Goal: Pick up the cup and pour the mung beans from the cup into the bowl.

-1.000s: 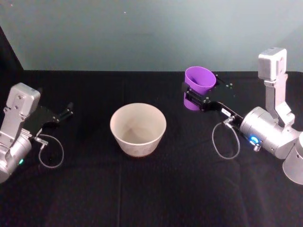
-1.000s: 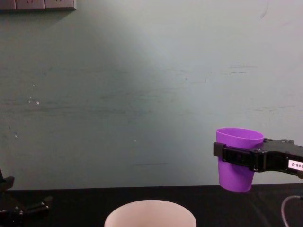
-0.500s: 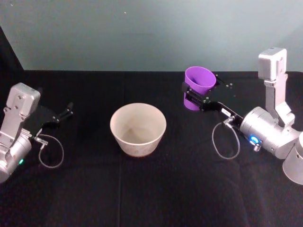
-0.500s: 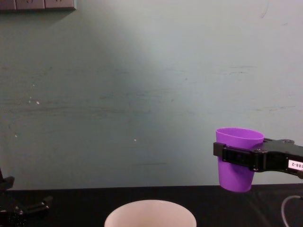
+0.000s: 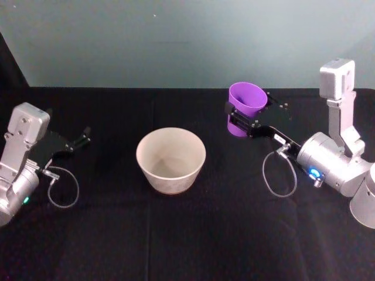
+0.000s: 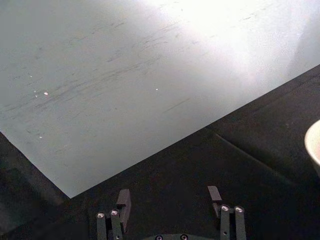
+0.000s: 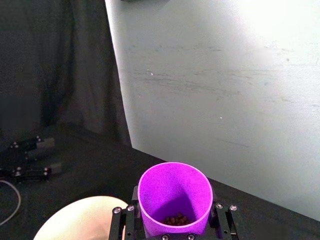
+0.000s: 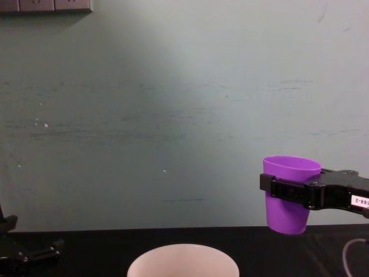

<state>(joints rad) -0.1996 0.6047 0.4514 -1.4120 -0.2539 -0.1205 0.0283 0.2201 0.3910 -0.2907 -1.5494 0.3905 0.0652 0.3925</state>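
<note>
L gripper (image 5: 82,138) sits at frame left, fingers spread, holding nothing. White bowl (image 5: 171,178) stands at centre on the black worktop (image 5: 176,234). R gripper (image 5: 246,114), upper right of centre, clamps the upright purple cup (image 5: 247,95) clear of the worktop, w/ beans (image 7: 176,219) inside.

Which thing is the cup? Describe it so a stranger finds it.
Over the black table, right of the wide white bowl, the right end effector holds it aloft; the left end effector idles open at far left. It is the small upright tumbler, beans inside, narrower than the bowl and bright purple.
</note>
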